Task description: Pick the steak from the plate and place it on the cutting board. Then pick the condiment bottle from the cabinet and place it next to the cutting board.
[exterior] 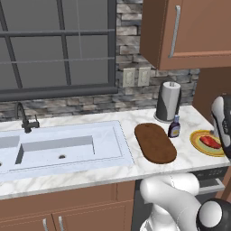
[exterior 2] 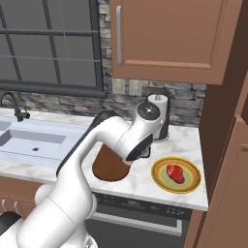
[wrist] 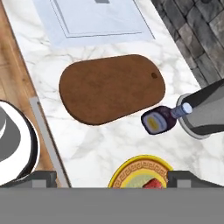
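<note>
steak point(exterior 2: 175, 173) sits on the plate point(exterior 2: 191, 186), counter right end, not yet on the cutting board point(wrist: 111, 87). In the hand view it lies at the bottom edge, centred between the open, empty fingers point(wrist: 183, 177). Long axis hard to read. Next move looks like a straight descent. Condiment bottle point(wrist: 162, 118) stands on the counter beside the board.

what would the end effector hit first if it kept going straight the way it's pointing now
Probably the plate or the steak on it. In the hand view the open end effector looks down at the counter, with the plate's rim between its fingertips. Depth is unclear, so it could meet bare marble just beside the plate.
</note>
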Robot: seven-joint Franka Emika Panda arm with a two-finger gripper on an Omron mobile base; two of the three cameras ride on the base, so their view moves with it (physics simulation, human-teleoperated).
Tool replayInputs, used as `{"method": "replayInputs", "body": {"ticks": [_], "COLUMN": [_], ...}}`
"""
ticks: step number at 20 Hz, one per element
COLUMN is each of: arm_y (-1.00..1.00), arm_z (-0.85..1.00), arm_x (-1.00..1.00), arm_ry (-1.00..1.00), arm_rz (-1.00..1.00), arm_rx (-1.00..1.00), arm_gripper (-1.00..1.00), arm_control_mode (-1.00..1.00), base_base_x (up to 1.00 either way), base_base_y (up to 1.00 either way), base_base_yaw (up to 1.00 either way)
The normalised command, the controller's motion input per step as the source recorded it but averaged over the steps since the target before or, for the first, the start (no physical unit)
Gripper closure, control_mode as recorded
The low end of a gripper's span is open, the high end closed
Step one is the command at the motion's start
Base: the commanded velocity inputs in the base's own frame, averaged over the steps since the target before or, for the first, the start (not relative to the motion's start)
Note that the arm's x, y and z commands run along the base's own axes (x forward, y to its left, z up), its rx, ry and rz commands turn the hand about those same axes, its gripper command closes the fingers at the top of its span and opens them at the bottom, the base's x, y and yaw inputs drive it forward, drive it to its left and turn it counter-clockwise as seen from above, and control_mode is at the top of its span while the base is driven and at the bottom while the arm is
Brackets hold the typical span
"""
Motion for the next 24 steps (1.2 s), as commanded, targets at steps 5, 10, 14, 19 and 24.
{"method": "replayInputs", "body": {"ticks": [5,10,14,19,24], "arm_y": [-0.14,0.0,0.01,0.0,0.0], "arm_z": [-0.12,0.0,0.0,0.0,0.0], "arm_x": [-0.16,-0.01,0.0,0.0,0.0], "arm_ry": [0.02,0.06,0.05,0.05,0.03], "arm_rz": [-0.08,-0.16,-0.18,-0.21,-0.23], "arm_rx": [-0.09,0.0,0.01,0.05,0.1], "arm_gripper": [-1.0,-1.0,-1.0,-1.0,-1.0], "arm_control_mode": [-1.0,-1.0,-1.0,-1.0,-1.0], "base_base_x": [0.0,0.0,0.0,0.0,0.0], "base_base_y": [0.0,0.0,0.0,0.0,0.0], "base_base_yaw": [0.0,0.0,0.0,0.0,0.0]}}
